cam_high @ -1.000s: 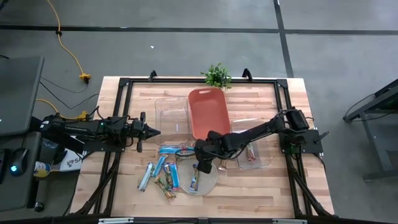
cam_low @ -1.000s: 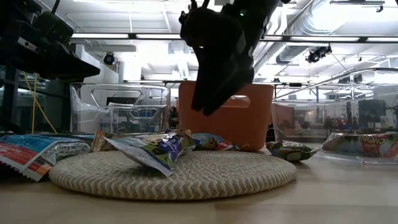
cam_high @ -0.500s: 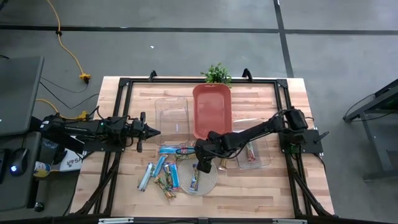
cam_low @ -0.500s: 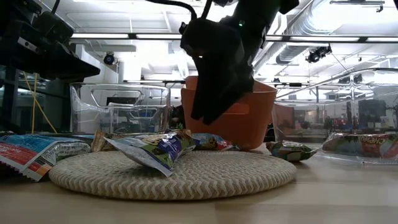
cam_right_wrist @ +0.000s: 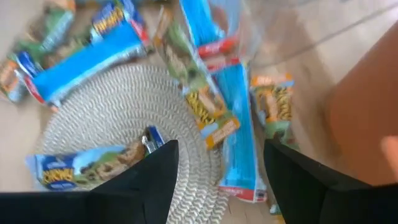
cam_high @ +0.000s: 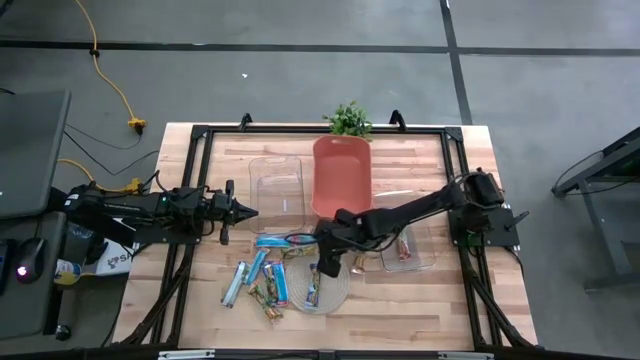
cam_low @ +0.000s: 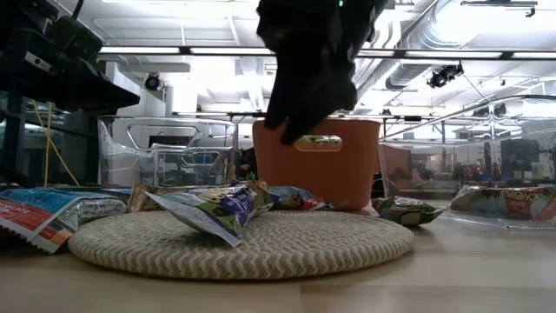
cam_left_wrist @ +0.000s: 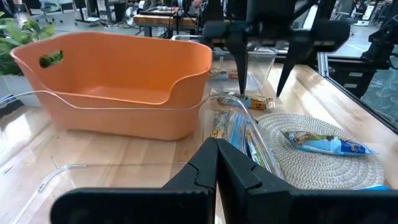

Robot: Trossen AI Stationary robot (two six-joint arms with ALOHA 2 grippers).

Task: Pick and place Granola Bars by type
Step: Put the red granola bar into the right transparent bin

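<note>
Several granola bars lie flat on the wood left of the round woven mat (cam_high: 336,292), among them light blue ones (cam_high: 268,241) and green-brown ones (cam_right_wrist: 193,93). One blue-wrapped bar (cam_right_wrist: 87,163) lies on the mat (cam_low: 304,239). Another bar (cam_high: 403,246) rests in the clear bin at the right. My right gripper (cam_right_wrist: 221,177) hangs open above the mat's far edge, slanting down, with nothing between its fingers. My left gripper (cam_left_wrist: 216,158) waits shut at the table's left, pointing level toward the orange tray (cam_left_wrist: 118,87).
The orange tray (cam_high: 341,178) stands at the far middle, a small plant (cam_high: 348,121) behind it. An empty clear bin (cam_high: 277,188) stands left of the tray, and the other clear bin (cam_high: 425,262) right of the mat. Bare wood lies along the near edge.
My right gripper has risen over the mat, staying open. The orange tray has shifted a little toward the table's right edge and now stands straighter. The bars have kept their places.
</note>
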